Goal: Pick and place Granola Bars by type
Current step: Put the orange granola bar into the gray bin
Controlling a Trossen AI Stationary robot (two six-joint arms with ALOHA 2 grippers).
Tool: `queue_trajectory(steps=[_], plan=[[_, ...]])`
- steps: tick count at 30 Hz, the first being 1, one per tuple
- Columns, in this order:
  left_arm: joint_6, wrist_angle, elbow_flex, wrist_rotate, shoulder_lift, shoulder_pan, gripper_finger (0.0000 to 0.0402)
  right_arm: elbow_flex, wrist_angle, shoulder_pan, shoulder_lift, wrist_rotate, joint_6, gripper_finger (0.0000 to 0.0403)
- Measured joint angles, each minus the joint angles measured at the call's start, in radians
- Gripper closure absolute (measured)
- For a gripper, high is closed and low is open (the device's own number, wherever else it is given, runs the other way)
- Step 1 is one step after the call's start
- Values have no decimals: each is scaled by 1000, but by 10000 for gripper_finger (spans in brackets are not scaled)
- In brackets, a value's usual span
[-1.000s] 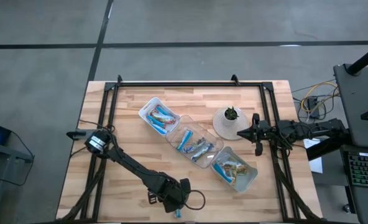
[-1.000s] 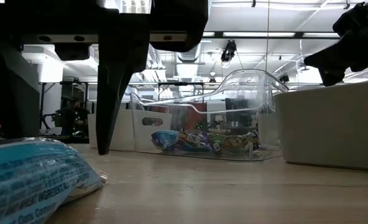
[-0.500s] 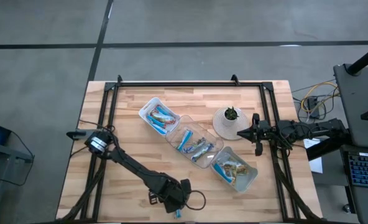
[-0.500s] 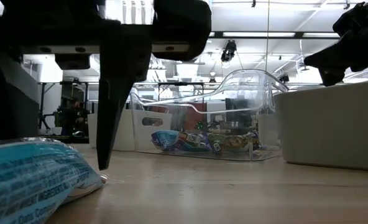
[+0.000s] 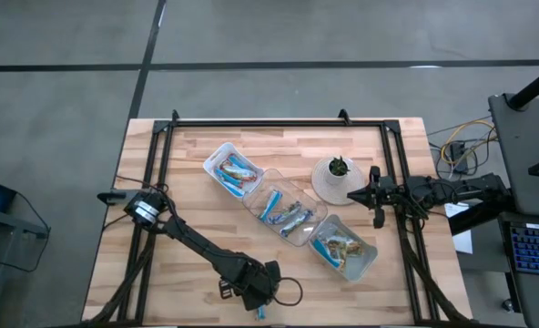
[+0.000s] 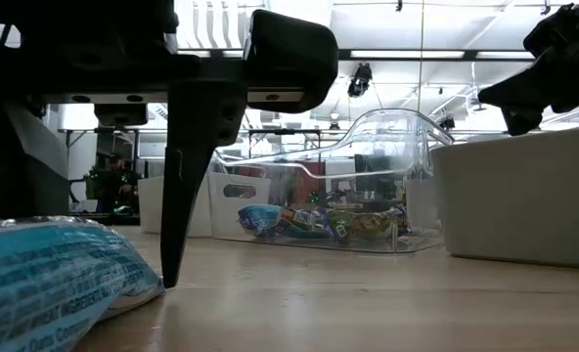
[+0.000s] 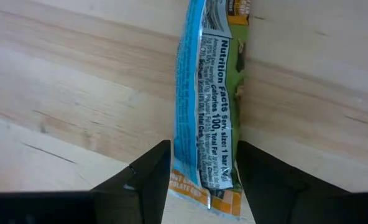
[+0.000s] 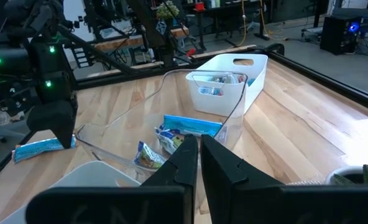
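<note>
Left wrist view shows the left gripper (image 7: 202,177) spread around a bright blue foil-wrapped granola bar (image 7: 207,118) lying on the wooden bench (image 7: 66,93). Right gripper (image 8: 198,163) sits pressed together at the bench's right edge.

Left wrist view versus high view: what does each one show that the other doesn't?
Left wrist only: the left hand open, its fingers straddling a granola bar with a blue and green wrapper, print readable.

High only: three trays holding sorted bars, a potted plant, and the right hand waiting beside it.

Both: the wooden table, left hand and that bar.
</note>
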Motion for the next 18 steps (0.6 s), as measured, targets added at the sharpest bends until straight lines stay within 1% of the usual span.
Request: queue_trajectory(steps=[4, 13, 18], plan=[[0, -2, 0, 0, 0, 0, 248, 0, 0, 0, 0, 0, 0, 390], [-2, -16, 0, 3, 0, 0, 332, 0, 0, 0, 0, 0, 0, 390], [-2, -16, 0, 3, 0, 0, 360, 0, 0, 0, 0, 0, 0, 390]])
